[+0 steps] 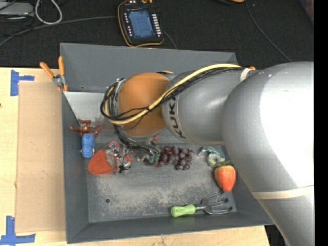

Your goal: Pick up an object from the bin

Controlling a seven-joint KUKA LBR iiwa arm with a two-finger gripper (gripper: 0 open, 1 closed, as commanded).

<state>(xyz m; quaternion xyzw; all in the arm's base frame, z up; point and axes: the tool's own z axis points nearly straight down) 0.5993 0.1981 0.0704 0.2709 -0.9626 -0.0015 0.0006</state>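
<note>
My arm (241,122) is silver-grey with black KUKA lettering, a rounded orange wrist cover (141,104), and yellow-black cables (169,88).

Text 1: dark lettering (172,118) is reading "KUKA", the last letter partly curving out of sight | standing on: silver casing of the arm (205,111), running sideways just beside the orange cover (141,101) | Text 2: handheld pendant (140,20) behind the bin is showing a blue screen, too small to read

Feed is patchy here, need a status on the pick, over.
Gripper down in left half of bin. At red-orange piece. Purple grapes close by, toward view's right.
</note>
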